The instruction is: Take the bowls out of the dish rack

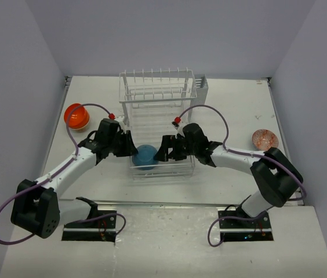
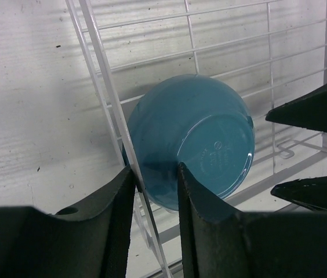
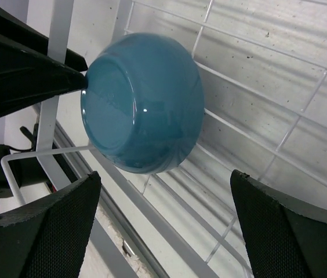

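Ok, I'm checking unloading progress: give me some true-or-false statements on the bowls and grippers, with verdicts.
The teal bowl is in the dish rack. True.
The right gripper is shut on the teal bowl. False: its jaws stand wide open, off the bowl.
An orange bowl sits on the table, left of the rack. True.
The speckled bowl lies inside the rack. False: it sits on the table, right of the rack.
The left gripper is far from the teal bowl. False: its fingers straddle the bowl's rim.
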Controlling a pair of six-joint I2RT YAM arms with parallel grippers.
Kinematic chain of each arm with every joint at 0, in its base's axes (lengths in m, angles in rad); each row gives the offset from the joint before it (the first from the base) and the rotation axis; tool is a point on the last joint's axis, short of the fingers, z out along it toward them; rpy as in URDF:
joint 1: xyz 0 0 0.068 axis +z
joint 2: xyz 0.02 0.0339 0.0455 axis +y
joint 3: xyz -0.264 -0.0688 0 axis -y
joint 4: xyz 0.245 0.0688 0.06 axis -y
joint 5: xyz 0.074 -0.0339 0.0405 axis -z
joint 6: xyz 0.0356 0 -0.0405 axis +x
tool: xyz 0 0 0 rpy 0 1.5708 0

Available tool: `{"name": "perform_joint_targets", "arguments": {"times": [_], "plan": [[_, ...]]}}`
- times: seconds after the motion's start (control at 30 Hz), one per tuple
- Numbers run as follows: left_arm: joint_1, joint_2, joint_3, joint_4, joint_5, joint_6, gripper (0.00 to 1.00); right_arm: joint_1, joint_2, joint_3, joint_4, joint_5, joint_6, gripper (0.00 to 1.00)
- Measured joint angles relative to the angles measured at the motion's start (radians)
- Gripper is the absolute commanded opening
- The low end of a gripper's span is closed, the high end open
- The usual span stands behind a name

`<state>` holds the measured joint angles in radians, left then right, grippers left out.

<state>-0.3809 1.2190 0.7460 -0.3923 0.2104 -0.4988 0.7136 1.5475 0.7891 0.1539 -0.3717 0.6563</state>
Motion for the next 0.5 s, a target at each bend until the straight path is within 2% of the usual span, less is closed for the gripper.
{"name": "perform_joint_targets", "arguments": {"times": [0.5], "plan": [[0.000,0.000,0.000,0.000,-0.002,-0.006,0.34,0.004,0.095,-0.008,0.161,-0.119,0.046,0.89]]}}
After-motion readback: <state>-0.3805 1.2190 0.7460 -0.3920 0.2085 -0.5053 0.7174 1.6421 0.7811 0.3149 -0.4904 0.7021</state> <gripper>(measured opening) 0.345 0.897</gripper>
